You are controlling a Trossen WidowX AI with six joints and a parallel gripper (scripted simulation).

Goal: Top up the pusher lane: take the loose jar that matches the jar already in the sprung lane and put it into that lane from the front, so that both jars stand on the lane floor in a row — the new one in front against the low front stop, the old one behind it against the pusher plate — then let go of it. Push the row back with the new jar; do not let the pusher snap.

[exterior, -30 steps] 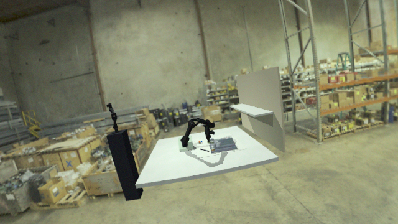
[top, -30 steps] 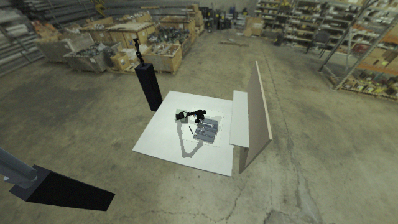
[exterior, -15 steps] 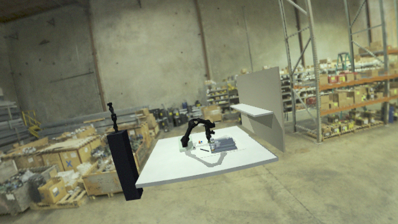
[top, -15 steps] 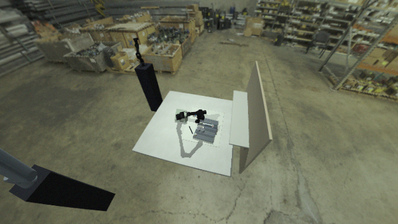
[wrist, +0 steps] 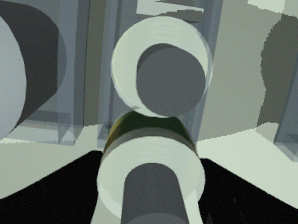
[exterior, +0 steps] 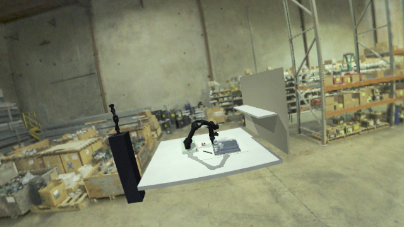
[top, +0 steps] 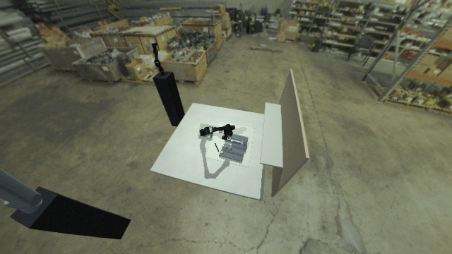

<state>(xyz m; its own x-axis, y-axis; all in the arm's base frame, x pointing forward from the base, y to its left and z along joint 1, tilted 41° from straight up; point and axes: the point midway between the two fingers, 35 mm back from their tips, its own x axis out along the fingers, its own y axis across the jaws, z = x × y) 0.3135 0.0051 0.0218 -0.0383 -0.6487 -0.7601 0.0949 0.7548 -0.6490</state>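
Note:
My gripper (top: 226, 137) (exterior: 214, 140) (wrist: 149, 165) points down at the front of the grey lane rack (top: 233, 154) (exterior: 233, 147). It is shut on a jar (wrist: 151, 145) with a whitish lid and a dark green and yellowish-brown side. The held jar is at the front end of a clear-walled lane; whether its base touches the floor is hidden. Another whitish-lidded jar (wrist: 125, 65) stands directly ahead of it between the lane walls (wrist: 207, 85). The two look close together or touching. The pusher plate behind that jar cannot be made out clearly.
A large pale round top (wrist: 10, 75) is in the neighbouring lane at left. A black pen-like stick (top: 216, 147) (exterior: 207, 152) and a small coloured object (exterior: 204, 144) lie on the table before the rack. A raised shelf (top: 272, 141) (exterior: 256, 111) is beyond it.

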